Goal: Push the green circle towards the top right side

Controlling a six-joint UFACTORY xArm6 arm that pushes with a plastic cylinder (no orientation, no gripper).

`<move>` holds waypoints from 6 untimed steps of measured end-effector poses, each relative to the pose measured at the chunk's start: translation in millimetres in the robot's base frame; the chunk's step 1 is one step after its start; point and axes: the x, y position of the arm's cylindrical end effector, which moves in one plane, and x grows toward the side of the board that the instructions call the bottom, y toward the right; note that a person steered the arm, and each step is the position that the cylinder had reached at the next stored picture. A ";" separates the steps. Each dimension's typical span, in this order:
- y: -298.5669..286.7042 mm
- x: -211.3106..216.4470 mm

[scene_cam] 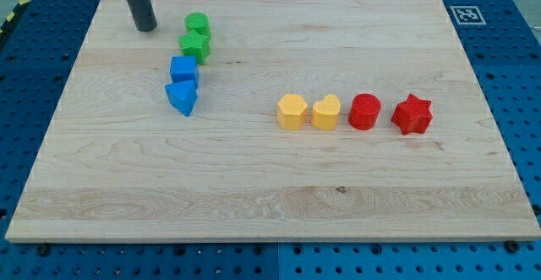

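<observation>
The green circle (198,24) sits near the view's top left on the wooden board (270,195). A green star (195,46) touches it just below. My tip (146,28) is a dark rod end resting on the board to the left of the green circle, with a gap between them. Below the green star lie a blue cube (183,68) and a blue triangle (182,97).
A row of blocks lies at the middle right: a yellow hexagon (292,111), a yellow heart (326,112), a red circle (365,111) and a red star (412,114). A printed marker tag (467,14) sits at the board's top right corner.
</observation>
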 end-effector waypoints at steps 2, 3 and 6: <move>89.1 1.5; 147.6 2.9; 213.7 -7.7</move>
